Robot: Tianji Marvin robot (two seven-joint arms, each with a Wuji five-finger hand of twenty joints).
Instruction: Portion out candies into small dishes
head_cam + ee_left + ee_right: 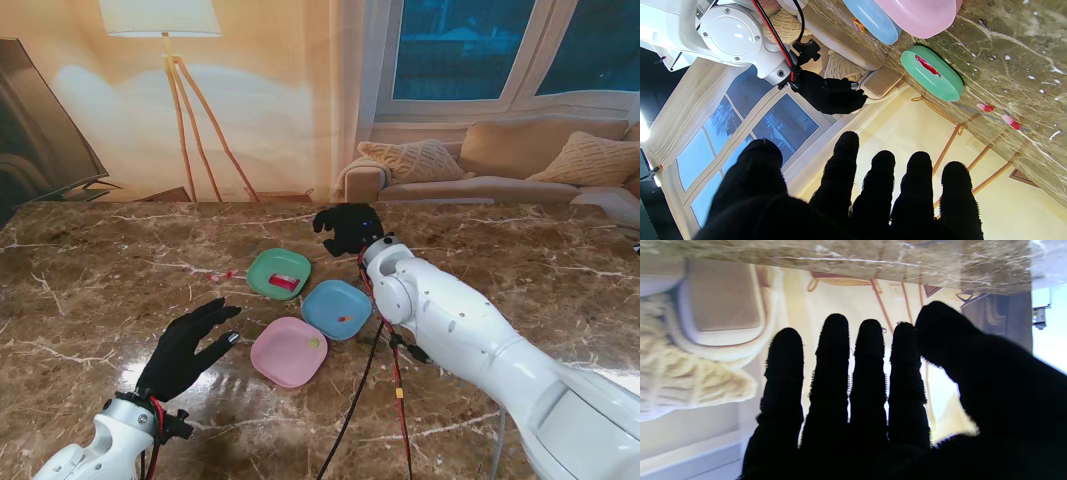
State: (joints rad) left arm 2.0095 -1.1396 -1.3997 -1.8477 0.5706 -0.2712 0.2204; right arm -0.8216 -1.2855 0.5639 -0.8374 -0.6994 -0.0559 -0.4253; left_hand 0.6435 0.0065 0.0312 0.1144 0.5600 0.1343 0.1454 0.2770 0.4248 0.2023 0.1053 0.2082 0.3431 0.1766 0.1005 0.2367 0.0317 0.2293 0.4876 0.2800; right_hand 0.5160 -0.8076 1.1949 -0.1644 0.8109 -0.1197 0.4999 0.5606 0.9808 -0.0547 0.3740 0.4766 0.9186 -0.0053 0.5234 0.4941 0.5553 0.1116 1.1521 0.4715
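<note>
My left hand hovers over the marble table with all five fingers spread and nothing between them; it sits nearer to me and to the left of the three dishes. My right hand hangs beyond the dishes, farther from me, its four fingers straight and pressed side by side with the thumb folded across toward the index tip; I see no candy in it, though I cannot rule out something small hidden at the thumb. The green dish already holds a red wrapped candy, the blue dish a small orange-red one, and the pink dish a pale yellowish piece. I judge the portioning partly done, and the step in hand is the fetch of another piece. Two pink loose candies lie on the marble just left of the green dish, and my left hand is the closer one; but the next move is my right hand's, to the orange candy right of the blue dish, while my left stays still. The left wrist view shows those two clearly, where the stand's view gives only a faint pink speck; the right wrist view shows no dish or candy at all, only the table edge and the room.
</note>
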